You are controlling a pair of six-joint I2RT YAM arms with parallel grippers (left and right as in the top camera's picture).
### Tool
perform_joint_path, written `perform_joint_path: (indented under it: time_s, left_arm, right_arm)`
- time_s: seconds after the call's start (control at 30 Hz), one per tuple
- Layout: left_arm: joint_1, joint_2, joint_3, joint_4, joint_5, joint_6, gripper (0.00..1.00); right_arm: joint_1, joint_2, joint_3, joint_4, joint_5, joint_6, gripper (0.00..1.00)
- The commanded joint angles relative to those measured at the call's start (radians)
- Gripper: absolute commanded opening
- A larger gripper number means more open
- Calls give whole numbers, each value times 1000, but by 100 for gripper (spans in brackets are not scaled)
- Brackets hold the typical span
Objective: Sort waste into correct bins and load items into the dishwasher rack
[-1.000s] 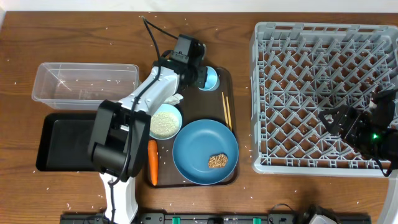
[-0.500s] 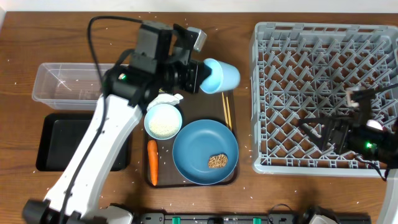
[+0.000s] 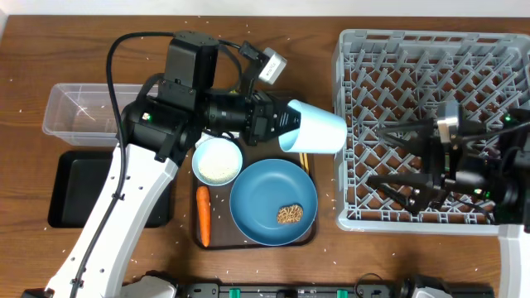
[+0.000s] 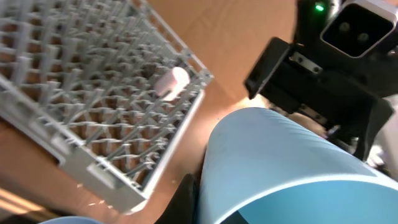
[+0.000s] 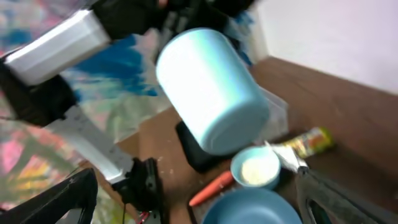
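My left gripper is shut on the light blue cup and holds it on its side in the air, bottom towards the dishwasher rack. The cup fills the left wrist view and shows in the right wrist view. My right gripper is open over the rack, pointing left at the cup. A pinkish-white cup lies in the rack. The blue plate holds a brown chunk. The white bowl holds rice. The carrot lies beside it. The chopsticks are partly under the cup.
The clear tub and the black tray sit at the left. The dark brown serving tray carries the plate, bowl and carrot. A yellow wrapper shows behind the bowl. Rice grains are scattered over the table.
My left arm has lifted the light blue cup off the serving tray and carried it right, towards the rack. My right arm has swung left across the rack with open jaws.
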Motion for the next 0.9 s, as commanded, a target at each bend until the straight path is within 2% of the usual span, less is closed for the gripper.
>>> perform_joint_path:
  time_s: [0.0, 0.2, 0.3, 0.37, 0.47, 0.67, 0.73, 0.77, 0.83, 0.87]
  left_arm:
    - [0, -15, 11, 8, 140, -25, 6]
    - [-10, -15, 11, 11, 232, -63, 6]
    - [-36, -15, 11, 11, 232, -62, 6]
    - [-59, -15, 11, 14, 232, -62, 6]
    - [-94, -15, 11, 45, 228, -62, 6]
    - [-111, -15, 11, 72, 140, -63, 6]
    - [-111, -15, 11, 87, 134, -62, 6]
    - [-111, -15, 11, 99, 133, -62, 6]
    - [-111, -15, 11, 121, 134, -63, 6]
    - [-111, -15, 11, 134, 134, -63, 6]
  right_arm:
    - [60, 0, 0, 42, -85, -24, 93]
    - [131, 0, 0, 136, -85, -24, 91]
    - [155, 5, 0, 171, -80, -3, 84]
    - [166, 13, 0, 198, -56, 38, 81]
    - [177, 31, 0, 278, 19, 177, 80]
    - [224, 45, 0, 445, 24, 324, 76]
    - [245, 44, 0, 480, 37, 350, 70]
    - [256, 44, 0, 491, 48, 360, 64]
    - [274, 44, 0, 499, 85, 383, 60]
    - [282, 44, 0, 498, 112, 399, 54]
